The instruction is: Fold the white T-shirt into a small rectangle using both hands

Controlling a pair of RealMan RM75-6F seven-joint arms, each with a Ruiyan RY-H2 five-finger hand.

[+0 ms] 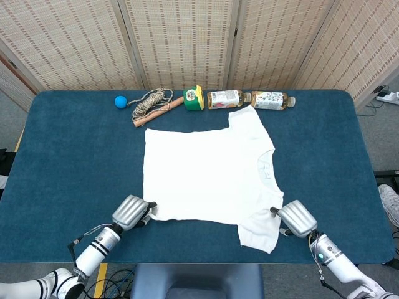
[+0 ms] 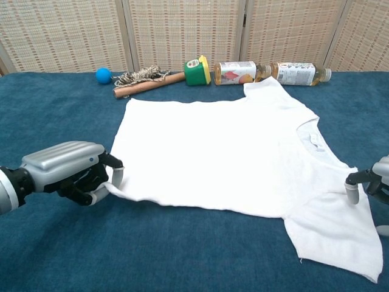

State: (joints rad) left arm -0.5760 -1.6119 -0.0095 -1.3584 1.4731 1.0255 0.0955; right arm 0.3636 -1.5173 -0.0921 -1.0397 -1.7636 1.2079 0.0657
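Pinching the hem corner at the lower left of the frame, the left hand (image 2: 68, 170) curls low over the blue worktop (image 1: 75, 156). At lower right the right hand (image 1: 297, 218) touches the sleeve edge; its grip cannot be told. The white T-shirt (image 1: 209, 174) lies flat mid-frame. Bottles (image 1: 249, 99) line the far edge.

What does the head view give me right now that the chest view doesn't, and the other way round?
Only the head view shows the whole right hand beside the near sleeve, plus both forearms. Only the chest view shows the left hand up close, its fingers at the white T-shirt hem corner. Both show the shirt flat on the blue table, the hands at its near corners, and the blue ball, rope and bottles along the far edge.
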